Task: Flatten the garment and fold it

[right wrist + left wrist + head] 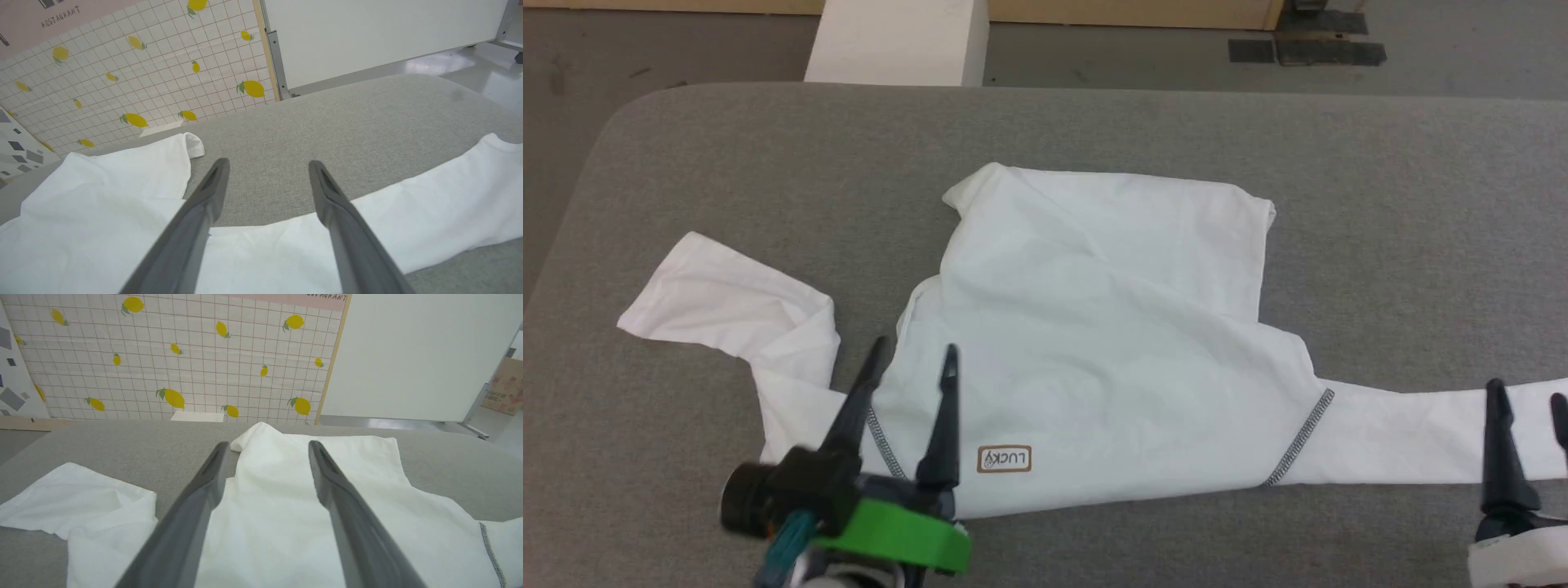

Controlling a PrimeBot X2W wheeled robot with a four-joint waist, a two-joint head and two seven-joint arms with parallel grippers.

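The garment [1094, 343] is a white long-sleeved shirt lying on the grey table, body folded over in the middle, "LUCKY" patch [1004, 460] near the front edge. One sleeve [727, 306] lies crumpled to the left; the other sleeve [1413, 437] stretches flat to the right. My left gripper [913, 359] hovers open over the shirt's left shoulder seam, nothing between its fingers; in the left wrist view the left gripper [267, 447] spans bare fabric [269, 506]. My right gripper [1529, 392] stands open over the right sleeve; in the right wrist view the right gripper [267, 165] sits above that sleeve [429, 212].
The grey padded table [1380, 204] has a rounded far-left corner and free room around the shirt. A rigid white box [898, 41] stands on the floor beyond the far edge. A lemon-patterned wall [171, 355] and white panel [416, 355] rise behind.
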